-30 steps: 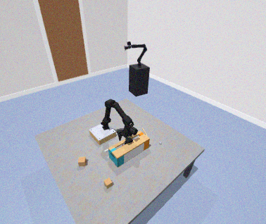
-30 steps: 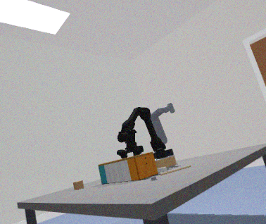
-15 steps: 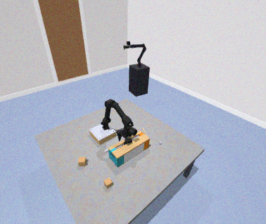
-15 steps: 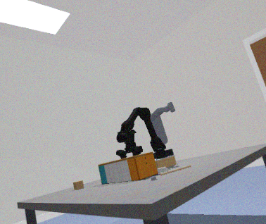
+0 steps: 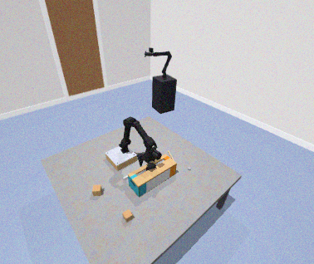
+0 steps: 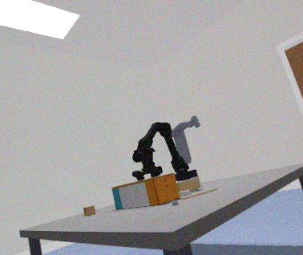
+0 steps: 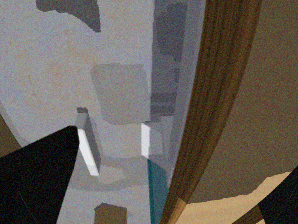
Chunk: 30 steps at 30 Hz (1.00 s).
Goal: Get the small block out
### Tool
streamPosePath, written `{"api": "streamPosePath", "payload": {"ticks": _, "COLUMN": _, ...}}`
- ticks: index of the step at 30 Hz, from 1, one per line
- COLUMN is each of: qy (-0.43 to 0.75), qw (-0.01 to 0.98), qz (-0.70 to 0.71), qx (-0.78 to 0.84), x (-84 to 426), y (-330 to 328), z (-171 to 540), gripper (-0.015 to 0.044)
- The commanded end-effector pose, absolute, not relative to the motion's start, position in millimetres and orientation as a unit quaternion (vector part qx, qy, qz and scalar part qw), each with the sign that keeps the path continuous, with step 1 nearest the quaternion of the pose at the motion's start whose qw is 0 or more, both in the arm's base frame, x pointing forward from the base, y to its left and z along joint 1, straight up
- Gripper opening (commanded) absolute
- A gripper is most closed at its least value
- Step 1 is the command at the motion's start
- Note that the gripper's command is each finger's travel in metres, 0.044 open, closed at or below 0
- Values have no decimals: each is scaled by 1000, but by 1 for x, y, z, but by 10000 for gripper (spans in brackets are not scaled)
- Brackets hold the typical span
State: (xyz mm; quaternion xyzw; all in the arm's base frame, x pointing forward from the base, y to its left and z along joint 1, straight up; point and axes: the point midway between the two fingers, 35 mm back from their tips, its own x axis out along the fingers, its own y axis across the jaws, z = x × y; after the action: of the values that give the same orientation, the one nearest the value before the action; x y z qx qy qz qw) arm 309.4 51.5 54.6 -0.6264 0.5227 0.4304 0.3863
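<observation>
Two loose blocks lie on the table [image 5: 197,195] well apart from the box [image 5: 152,176], while the claw [image 5: 151,165], spread wide and empty, hangs over the box's top, seemingly to reach the shelf; the target block itself I cannot make out.

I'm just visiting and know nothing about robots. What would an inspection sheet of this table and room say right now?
Surface: grey table, square, on dark legs.
Job's things: long box with orange top and teal end, lying flat near the middle; the small block inside cannot be made out.
Clutter: two tan cubes on the table apart from the box; a thin wooden stick beside it; a tiny pale object.
Grippers: gripper just above the box top, fingers open, holding nothing.
Cables: nothing seen.
Surroundings: blue floor, pale walls, brown door, camera arm on a black stand.
</observation>
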Motion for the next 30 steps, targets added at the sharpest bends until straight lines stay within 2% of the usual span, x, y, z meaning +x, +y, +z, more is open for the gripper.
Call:
{"api": "streamPosePath", "payload": {"ticks": 1, "qy": 524, "qw": 388, "qz": 428, "qx": -625, "x": 308, "y": 53, "z": 55, "gripper": 400}}
{"api": "streamPosePath", "payload": {"ticks": 30, "qy": 525, "qw": 387, "qz": 428, "qx": -626, "x": 312, "y": 28, "z": 55, "gripper": 400}}
